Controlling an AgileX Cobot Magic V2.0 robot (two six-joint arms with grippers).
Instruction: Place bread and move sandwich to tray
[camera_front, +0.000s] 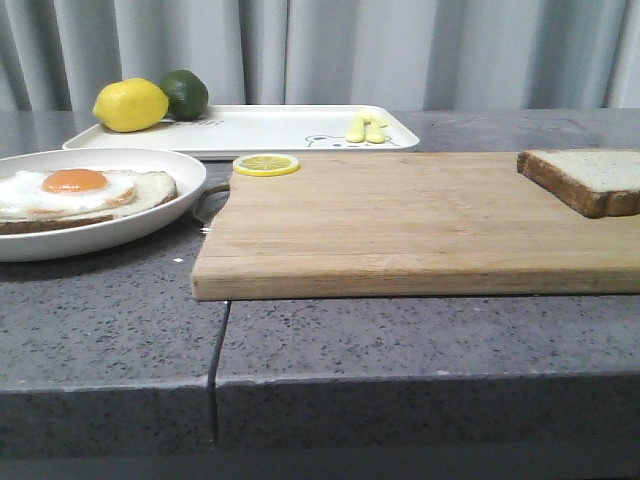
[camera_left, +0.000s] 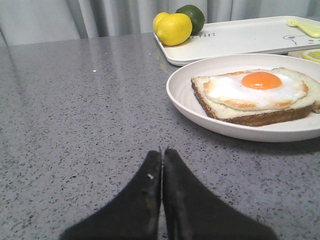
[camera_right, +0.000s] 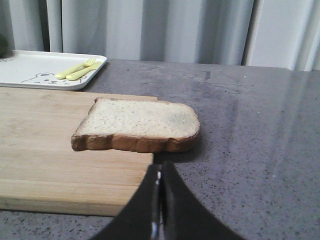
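Note:
The bread (camera_front: 590, 178) is one brown-crusted slice on the far right end of the wooden cutting board (camera_front: 400, 225); in the right wrist view the bread (camera_right: 137, 124) overhangs the board's edge. The sandwich (camera_front: 75, 193), bread with a fried egg, lies in a round white dish (camera_front: 150, 225) at the left and also shows in the left wrist view (camera_left: 257, 95). The white tray (camera_front: 270, 128) is at the back. My left gripper (camera_left: 162, 150) is shut and empty over the counter short of the dish. My right gripper (camera_right: 159, 164) is shut and empty just short of the bread. Neither gripper shows in the front view.
A lemon (camera_front: 130, 105) and a lime (camera_front: 185, 93) sit on the tray's left end, yellow cutlery (camera_front: 366, 128) on its right end. A lemon slice (camera_front: 266, 164) lies on the board's back left corner. The grey counter (camera_front: 400, 350) has a seam in front.

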